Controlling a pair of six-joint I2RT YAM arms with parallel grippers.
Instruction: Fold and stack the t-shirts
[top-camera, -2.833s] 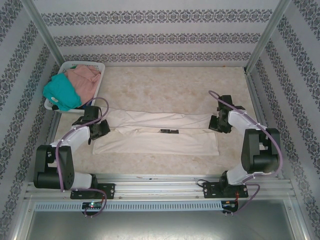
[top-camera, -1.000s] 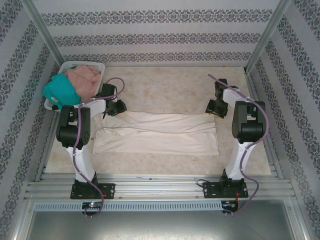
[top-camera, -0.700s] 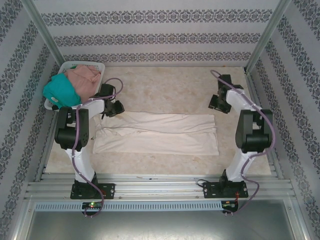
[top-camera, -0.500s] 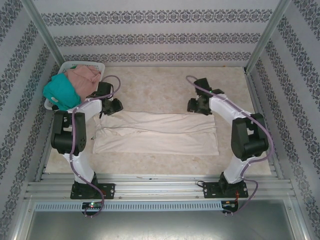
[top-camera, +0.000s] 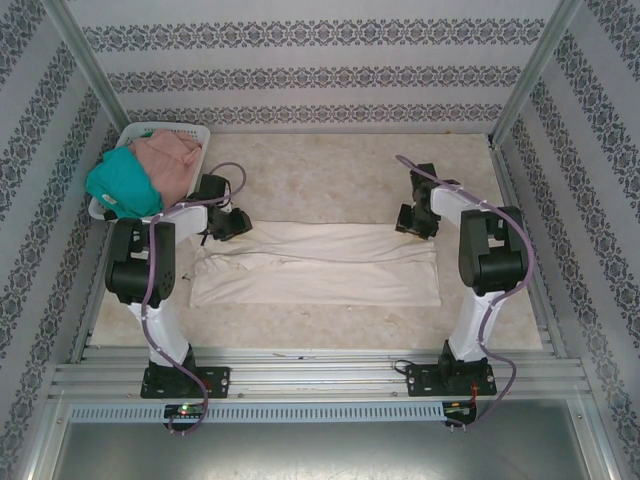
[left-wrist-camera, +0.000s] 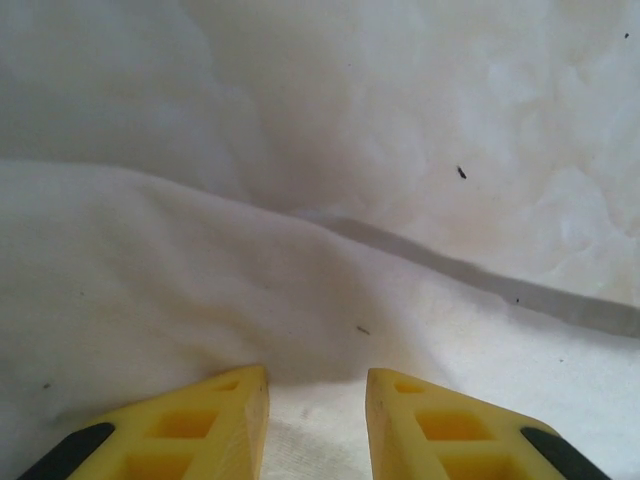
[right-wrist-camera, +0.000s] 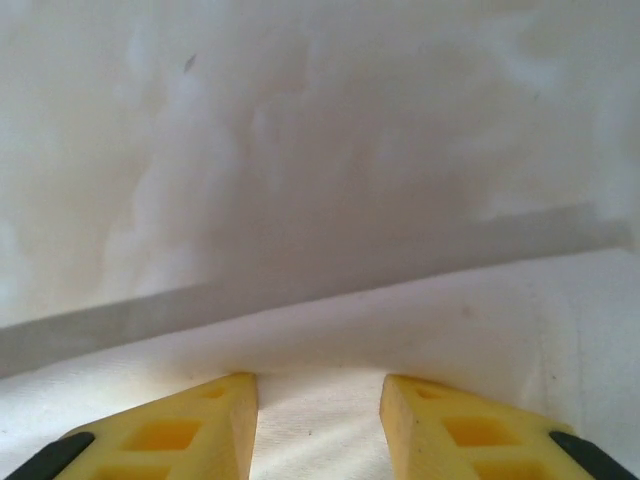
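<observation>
Top external: cream t-shirt (top-camera: 315, 270) lies folded into a long strip across the middle of the table (top-camera: 330, 175). The left gripper (top-camera: 228, 224) sits at its far-left corner and the right gripper (top-camera: 413, 220) at its far-right, likely to take that edge for the next fold. Both are part-open astride the cloth, nothing pinched. The basket (top-camera: 190, 131), holding the teal shirt (top-camera: 122, 183) and pink shirt (top-camera: 170, 160), crowds the left gripper.

Look past the left gripper (top-camera: 228, 226) and the right gripper (top-camera: 414, 222): white wallpapered walls (top-camera: 320, 60) with grey floral bands close in beyond them and on each outer side. Beneath both lies a mottled beige tabletop (top-camera: 330, 180), evenly lit, its shadows soft. Slanted aluminium frame posts (top-camera: 535, 70) rise at the far corners. A white plastic lattice basket (top-camera: 170, 128) sits just beyond the left gripper, outward. On the grippers' near side you have ribbed aluminium rails (top-camera: 320, 372), then a dull grey metal sheet (top-camera: 320, 450).
</observation>
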